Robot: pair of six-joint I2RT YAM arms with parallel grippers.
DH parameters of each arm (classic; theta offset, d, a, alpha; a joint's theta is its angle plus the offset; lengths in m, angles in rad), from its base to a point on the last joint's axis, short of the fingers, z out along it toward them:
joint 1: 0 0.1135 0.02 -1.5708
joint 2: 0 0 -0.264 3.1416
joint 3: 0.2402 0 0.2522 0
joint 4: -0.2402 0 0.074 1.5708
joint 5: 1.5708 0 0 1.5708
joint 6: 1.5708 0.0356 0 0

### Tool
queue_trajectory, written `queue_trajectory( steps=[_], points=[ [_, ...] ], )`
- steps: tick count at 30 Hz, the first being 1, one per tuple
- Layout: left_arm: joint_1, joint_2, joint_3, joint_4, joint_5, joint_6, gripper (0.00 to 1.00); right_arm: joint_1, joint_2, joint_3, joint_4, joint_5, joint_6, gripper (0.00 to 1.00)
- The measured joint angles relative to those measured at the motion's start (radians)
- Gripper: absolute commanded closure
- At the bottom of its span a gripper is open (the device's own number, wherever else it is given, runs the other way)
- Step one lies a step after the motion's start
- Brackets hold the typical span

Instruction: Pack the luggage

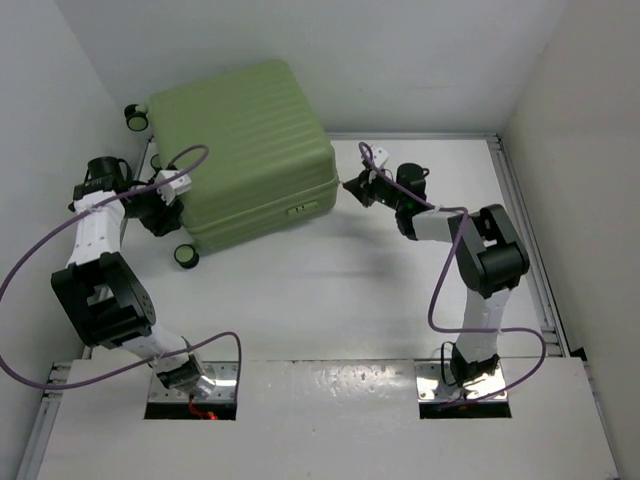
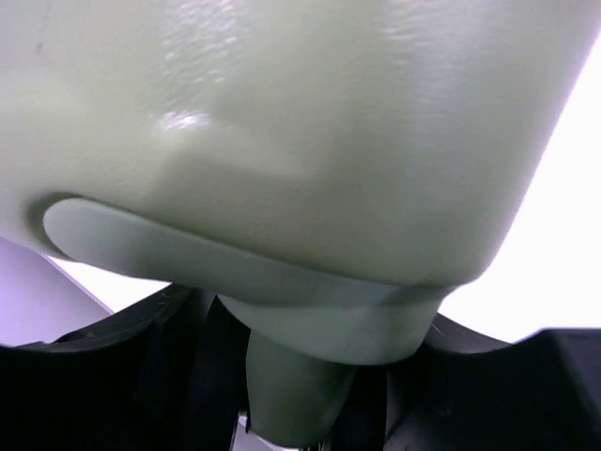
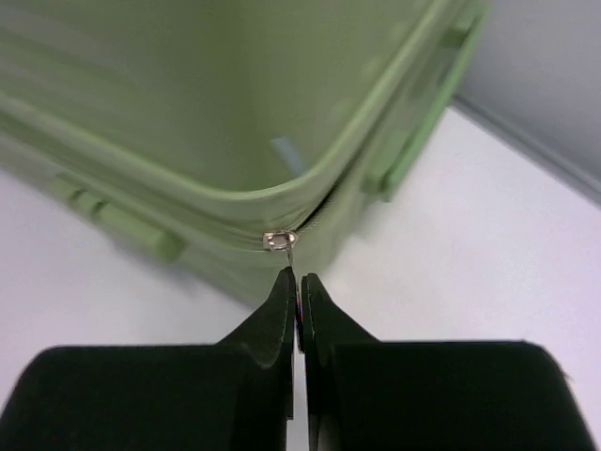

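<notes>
The luggage (image 1: 245, 150), a light green ribbed hard-shell suitcase, lies shut on the table at the back left. My right gripper (image 1: 350, 187) is at its right corner, shut on the thin metal zipper pull (image 3: 282, 241). In the right wrist view the gripper (image 3: 299, 282) meets the pull just below the zip line of the luggage (image 3: 188, 94). My left gripper (image 1: 163, 208) is at the near left corner by the wheels. In the left wrist view the gripper (image 2: 300, 413) sits around a green wheel mount (image 2: 291, 395) under the shell (image 2: 282, 113), fingers against both sides.
Black-and-green wheels show at the suitcase's near left (image 1: 186, 256) and far left (image 1: 134, 117). White walls close in the white table (image 1: 330, 290) on the left, back and right. A metal rail (image 1: 520, 220) runs along the right edge. Purple cables loop off both arms.
</notes>
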Motion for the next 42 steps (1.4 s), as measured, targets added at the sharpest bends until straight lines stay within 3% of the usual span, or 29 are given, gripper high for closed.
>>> queue_trajectory(
  steps=[13, 30, 32, 33, 35, 36, 38, 41, 42],
  points=[
    [0.006, 0.116, 0.134, -0.153, -0.061, -0.125, 1.0, -0.017, 0.277, 0.35, 0.035, 0.029, 0.019, 1.0],
    [0.002, 0.133, 0.163, -0.192, -0.077, -0.215, 0.98, -0.01, 0.904, 1.209, 0.16, -0.012, 0.175, 1.0],
    [0.003, 0.13, 0.156, -0.184, -0.059, -0.248, 0.91, -0.004, 0.919, 1.224, 0.179, 0.0, 0.183, 0.96],
    [0.005, 0.125, 0.151, -0.177, -0.058, -0.259, 0.83, -0.002, 0.919, 1.212, 0.19, 0.011, 0.185, 0.81],
    [0.005, 0.111, 0.137, -0.16, -0.058, -0.296, 0.76, 0.001, 0.896, 1.146, 0.216, 0.066, 0.192, 0.63],
    [0.006, 0.1, 0.126, -0.145, -0.063, -0.319, 0.67, -0.004, 0.873, 1.069, 0.223, 0.109, 0.192, 0.5],
    [0.006, 0.07, 0.101, -0.113, -0.068, -0.366, 0.53, -0.018, 0.842, 0.97, 0.228, 0.137, 0.206, 0.43],
    [0.007, -0.003, 0.042, -0.039, -0.085, -0.46, 0.11, -0.047, 0.775, 0.782, 0.229, 0.149, 0.229, 0.34],
    [0.007, -0.027, 0.019, -0.005, -0.114, -0.523, 0.02, -0.057, 0.75, 0.725, 0.226, 0.151, 0.236, 0.32]
  ],
)
